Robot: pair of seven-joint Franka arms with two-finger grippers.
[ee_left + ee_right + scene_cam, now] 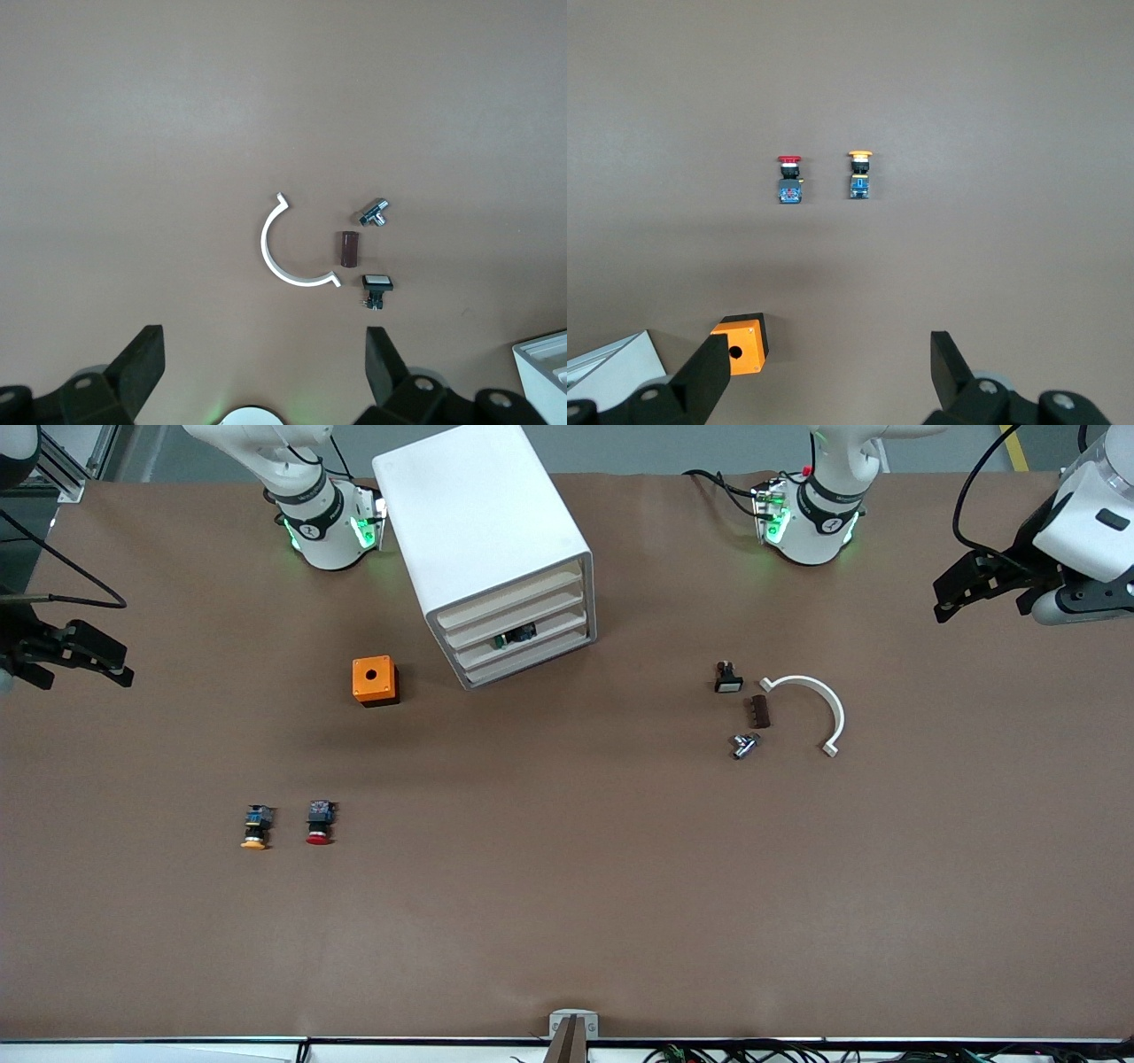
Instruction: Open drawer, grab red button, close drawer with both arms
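Observation:
The white cabinet (483, 531) stands between the two arm bases. Its four drawer fronts are all shut, and the drawer (532, 613) is the second from the top. The button (319, 822) (789, 177) has a red cap and lies on the table, nearer the front camera than the cabinet, toward the right arm's end. My right gripper (84, 675) (833, 359) hangs open and empty over that end of the table. At the other end my left gripper (982, 605) (266, 354) is also open and holds nothing.
An orange-capped button (255, 828) lies beside the red one. An orange box with a hole (374, 680) sits beside the cabinet. A small dark and blue part (514, 638) shows between the drawer fronts. A white curved clip (819, 708), a brown block (759, 711) and small parts (742, 746) lie toward the left arm's end.

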